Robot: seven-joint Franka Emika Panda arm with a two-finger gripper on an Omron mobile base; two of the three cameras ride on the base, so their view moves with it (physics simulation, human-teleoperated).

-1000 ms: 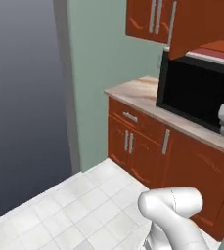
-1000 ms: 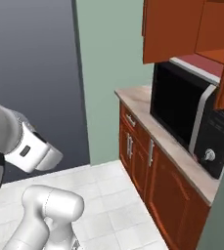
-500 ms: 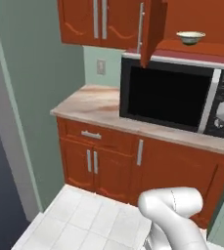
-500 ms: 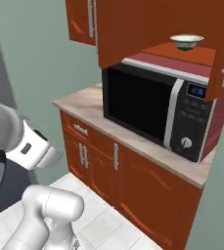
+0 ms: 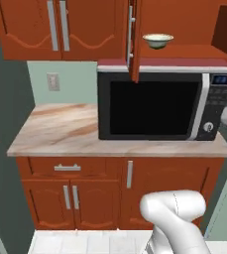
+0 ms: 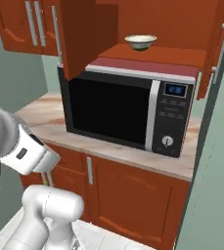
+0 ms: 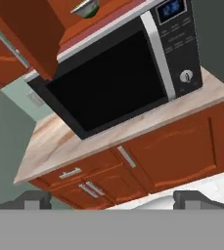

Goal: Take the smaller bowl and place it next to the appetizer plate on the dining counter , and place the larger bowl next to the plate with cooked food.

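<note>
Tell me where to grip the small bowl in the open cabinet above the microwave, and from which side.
Grip the smaller bowl at its near rim, one finger inside and one outside. It stands upright on the cabinet shelf above the microwave, and the doors are open, so coming from the front, slightly above, likely suits best. The gripper looks open.

A black microwave with silver trim (image 5: 154, 104) sits on the beige marbled desk (image 5: 60, 131), above red-brown wooden cabinets (image 5: 75, 193), ahead of the pincer; pale green wall (image 5: 60, 79) behind.
</note>
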